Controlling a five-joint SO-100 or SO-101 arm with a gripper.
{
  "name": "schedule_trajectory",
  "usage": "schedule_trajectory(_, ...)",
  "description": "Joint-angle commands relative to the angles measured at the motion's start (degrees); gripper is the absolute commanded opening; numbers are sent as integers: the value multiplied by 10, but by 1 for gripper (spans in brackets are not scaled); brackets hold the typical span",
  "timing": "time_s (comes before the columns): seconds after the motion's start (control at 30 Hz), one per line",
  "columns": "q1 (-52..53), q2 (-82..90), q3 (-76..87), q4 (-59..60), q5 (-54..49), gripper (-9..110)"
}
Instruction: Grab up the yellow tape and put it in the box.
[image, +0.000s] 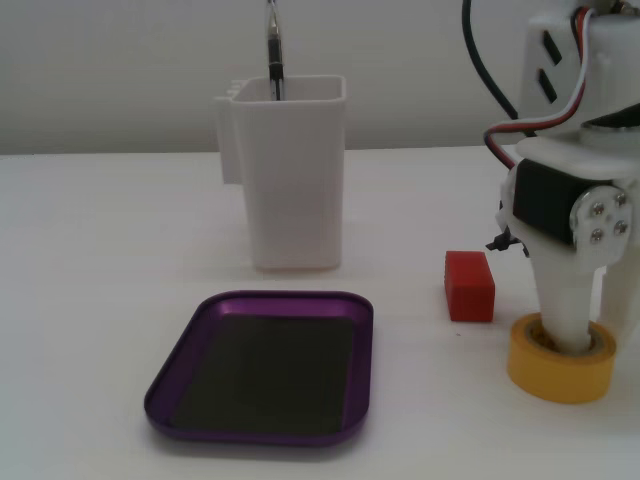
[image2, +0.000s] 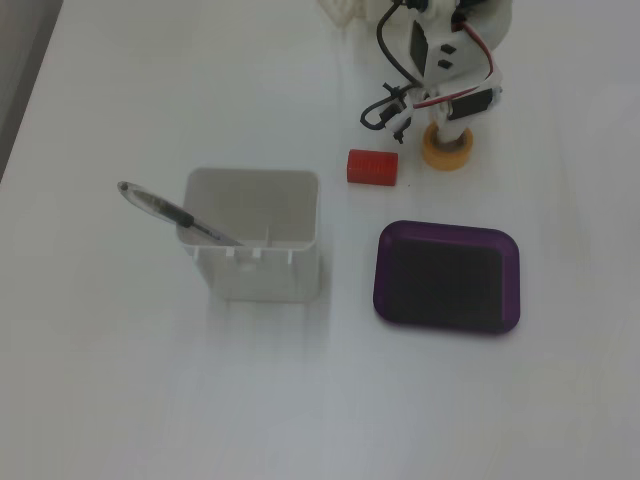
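White tabletop is carrying everything. At lower right the yellow tape (image: 560, 360) is sitting beside a red block (image: 469, 285), right of the purple box (image: 200, 335). One claw (image: 572, 340) finger is dipping into its core; grip unclear. Light, stiff roll: pinch the wall.

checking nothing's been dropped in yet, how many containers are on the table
2. The white plastic container stands at the back with a pen in it; the purple box lies in front of it, empty. The yellow tape is on the table.
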Motion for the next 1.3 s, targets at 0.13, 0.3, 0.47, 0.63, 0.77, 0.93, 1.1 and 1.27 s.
schedule_trajectory(0.13, -4, 57, -140, 57, -2, -1)
schedule_trajectory(0.3, -4, 102, -279, 62, -2, -1)
schedule_trajectory(0.47, 5, 80, -395, 9, 4, -1)
schedule_trajectory(0.63, 16, -25, -407, -16, 5, -1)
schedule_trajectory(0.77, 41, -99, -430, -34, 6, -1)
schedule_trajectory(0.93, 45, -172, -491, -28, 25, -1)
schedule_trajectory(1.1, 40, -237, -526, -27, 25, -1)
schedule_trajectory(1.27, 44, -297, -526, -28, 21, -1)
